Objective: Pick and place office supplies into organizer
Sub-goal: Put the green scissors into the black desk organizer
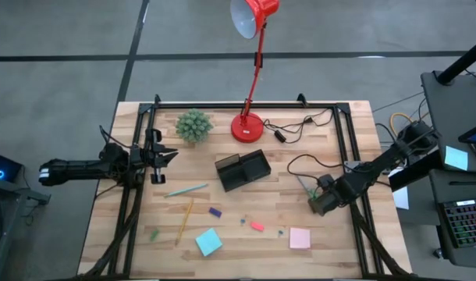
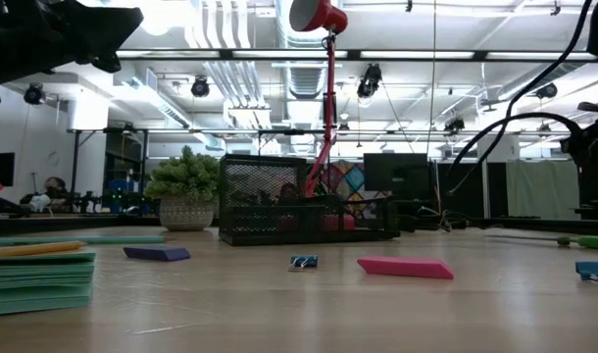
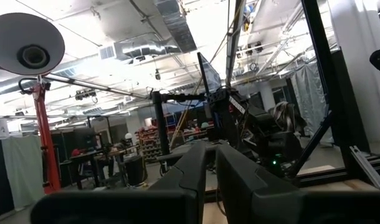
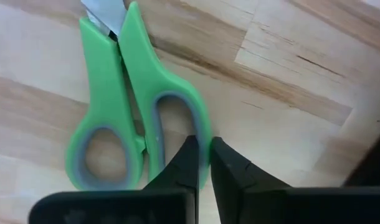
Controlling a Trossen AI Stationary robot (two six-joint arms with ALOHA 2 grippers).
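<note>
Scissors [image 4: 124, 118] lying flat on the surface [image 1: 324, 156] at its right side, right gripper [image 4: 204, 163] jaws clamping the outer green handle loop; stiff, light, slick plastic, likely pivoting in that grip.

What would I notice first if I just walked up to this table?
Probably the tall red lamp at the table's far edge, beside a spiky green plant. Then the right gripper, down on the wood near the right side, pinching the handle of the green scissors. The black organizer sits mid-table.
</note>
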